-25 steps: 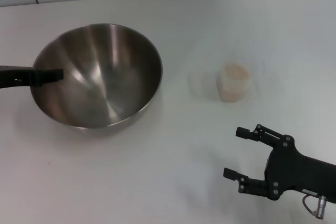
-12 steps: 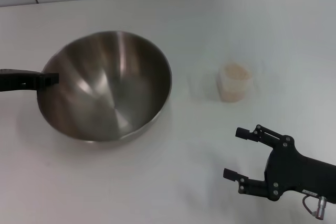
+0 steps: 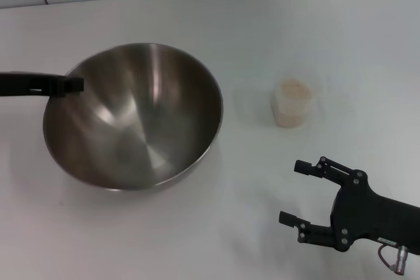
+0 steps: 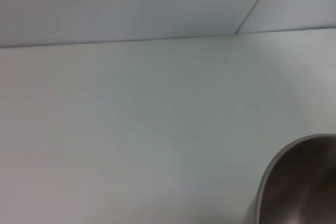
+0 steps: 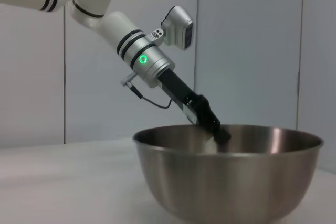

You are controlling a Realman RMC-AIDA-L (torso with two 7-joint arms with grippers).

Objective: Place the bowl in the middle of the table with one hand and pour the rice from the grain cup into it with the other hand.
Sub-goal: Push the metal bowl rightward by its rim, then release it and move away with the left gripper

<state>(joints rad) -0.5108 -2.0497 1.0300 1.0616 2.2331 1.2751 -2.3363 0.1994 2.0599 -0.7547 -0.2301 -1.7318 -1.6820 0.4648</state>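
**Bowl held at rim by left gripper; cup and right gripper apart**

One bowl (image 3: 134, 117), one grain cup (image 3: 293, 103) and two grippers are counted at the white worktop (image 3: 216, 227). The bowl is seen left of centre, held just above the worktop, with its inside empty. The cup stands upright to the bowl's right, well apart from it, filled near the brim with rice (image 3: 293, 88); its clear wall is hard to make out against the worktop.

The left gripper (image 3: 71, 84) is cut off at the head view's left edge. In the right wrist view it (image 5: 216, 129) is seen slanting down from the white arm, its fingers clenched on the bowl's (image 5: 231, 174) far rim. The left wrist view shows only a slice of bowl rim (image 4: 294, 182) and bare worktop (image 4: 131, 129).

The right gripper (image 3: 298, 191) is held low at the near right, fingers (image 3: 304, 166) spread apart and released, nothing between them, short of the cup.
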